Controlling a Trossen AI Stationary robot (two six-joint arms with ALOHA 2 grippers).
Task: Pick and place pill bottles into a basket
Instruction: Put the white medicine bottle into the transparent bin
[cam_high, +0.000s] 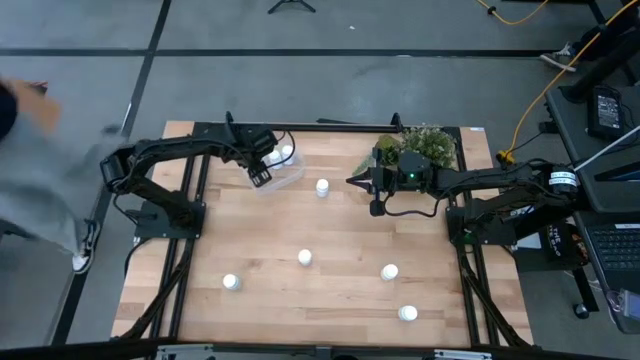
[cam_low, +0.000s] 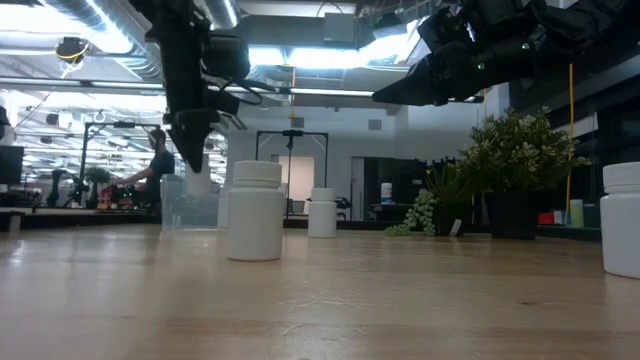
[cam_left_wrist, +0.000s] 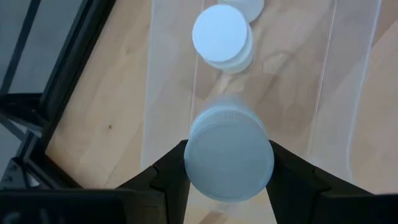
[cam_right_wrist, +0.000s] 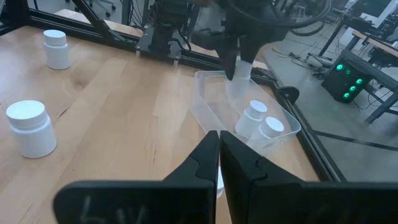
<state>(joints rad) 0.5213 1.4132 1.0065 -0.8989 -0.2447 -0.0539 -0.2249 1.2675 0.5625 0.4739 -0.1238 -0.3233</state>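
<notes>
Tabletop (cam_high: 330, 300): wooden, carrying a basket, loose bottles and a plant.

Basket (cam_high: 285, 178): clear plastic, sitting near the far edge toward the far-left corner; two bottles (cam_right_wrist: 261, 121) are standing inside it (caps side by side in the right wrist view).

Left gripper (cam_high: 262, 176): hanging over the basket, fingers (cam_left_wrist: 168, 174) clamping a bottle (cam_left_wrist: 229, 155) by its sides; the held bottle is pointing down into the basket, above the floor of it (whether it is touching the floor cannot be told).

Right gripper (cam_high: 352, 182): hovering over the tabletop near the far edge, just in front of the plant, fingers pressed together and holding nothing; tips pointing toward the basket.

Loose bottles: five standing upright on the bare wood. One (cam_high: 322, 187) is standing between the basket and the right gripper. One (cam_high: 304, 257) is sitting about mid-table. One (cam_high: 231, 282) is sitting toward the near-left corner. One (cam_high: 389, 271) is sitting right of centre, and one (cam_high: 407, 313) is sitting nearer the near edge on the same side.

Plant (cam_high: 425, 143): green, bushy, sitting at the far edge toward the far-right corner, partly behind the right arm.

Person (cam_high: 40, 190): standing off the table's left edge (blurred).
</notes>
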